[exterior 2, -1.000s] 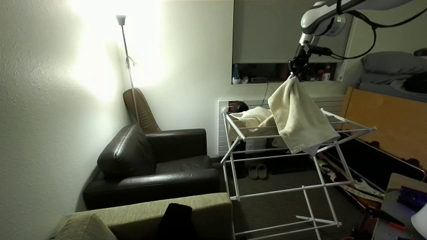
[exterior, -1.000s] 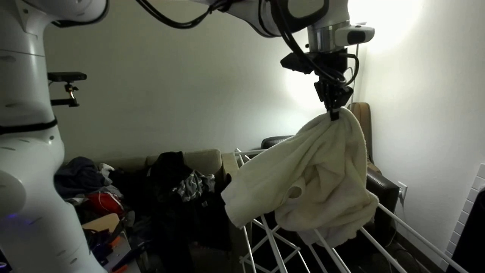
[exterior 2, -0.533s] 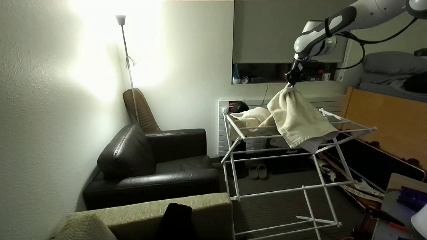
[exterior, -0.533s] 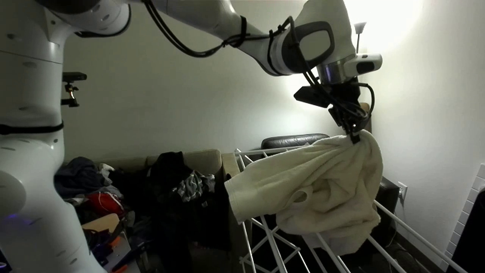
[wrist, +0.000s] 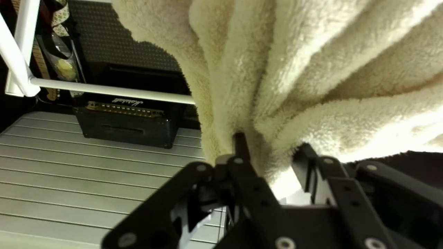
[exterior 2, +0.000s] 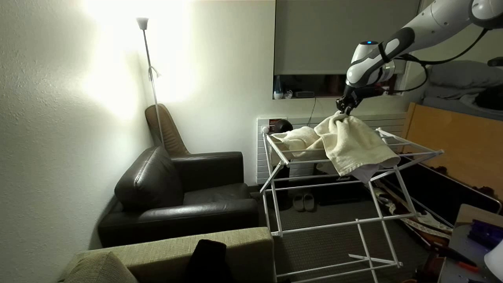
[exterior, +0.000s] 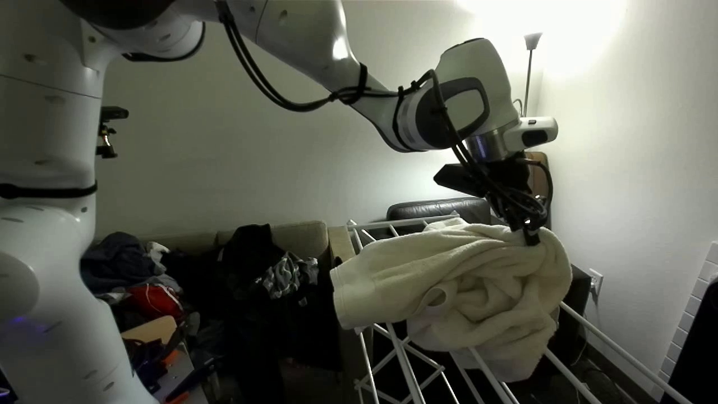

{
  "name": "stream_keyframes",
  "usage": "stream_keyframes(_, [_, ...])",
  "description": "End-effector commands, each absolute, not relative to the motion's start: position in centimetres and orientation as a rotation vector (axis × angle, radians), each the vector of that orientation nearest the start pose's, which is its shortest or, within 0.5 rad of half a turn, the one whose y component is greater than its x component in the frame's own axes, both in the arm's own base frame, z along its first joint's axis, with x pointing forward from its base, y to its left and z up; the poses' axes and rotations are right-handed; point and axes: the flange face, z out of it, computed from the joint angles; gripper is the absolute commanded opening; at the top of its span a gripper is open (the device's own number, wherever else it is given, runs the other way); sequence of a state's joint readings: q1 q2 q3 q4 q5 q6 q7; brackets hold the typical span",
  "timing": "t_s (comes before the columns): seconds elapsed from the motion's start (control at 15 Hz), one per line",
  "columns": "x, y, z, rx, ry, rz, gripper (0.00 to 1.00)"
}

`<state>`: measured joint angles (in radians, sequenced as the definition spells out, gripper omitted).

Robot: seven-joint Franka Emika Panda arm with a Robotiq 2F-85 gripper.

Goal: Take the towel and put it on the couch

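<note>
The towel [exterior: 493, 275] is large, cream and fluffy, draped in loose folds across the white drying rack [exterior 2: 330, 226]. Its top edge bunches up right under my gripper [exterior: 532, 238], which points down from above the rack. In the wrist view the jaws stand apart, with folds of the towel [wrist: 249, 69] lying loosely between and beyond the fingertips [wrist: 241, 143]. A beige couch [exterior: 305, 238] runs along the wall; its arm [exterior 2: 247, 241] also shows in an exterior view.
Dark and coloured clothes [exterior: 252, 280] lie heaped on the beige couch. A dark leather armchair [exterior 2: 212, 216] stands beside the rack, with a floor lamp [exterior 2: 151, 70] behind it. Below the rack, the wrist view shows a small black amplifier [wrist: 124, 124] against a ribbed radiator [wrist: 69, 166].
My arm has come down, and the towel has sunk from hanging under the gripper to lying in folds on the rack. The jaws have parted.
</note>
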<state>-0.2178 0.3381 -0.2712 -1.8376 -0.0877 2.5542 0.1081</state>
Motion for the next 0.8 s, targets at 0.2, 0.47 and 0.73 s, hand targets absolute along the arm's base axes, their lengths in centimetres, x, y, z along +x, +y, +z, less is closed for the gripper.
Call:
stream_keyframes(0.2, [56.6,-28.1,39.0,-3.211,0.773,-0.441,0.88])
stream_keyframes(0.47, [56.0,-26.2,42.0,-3.189,0.745,-0.343,1.0])
stream_keyframes(0.73, [55.5,-24.0,46.4,-3.178,0.716,-0.304,1.0])
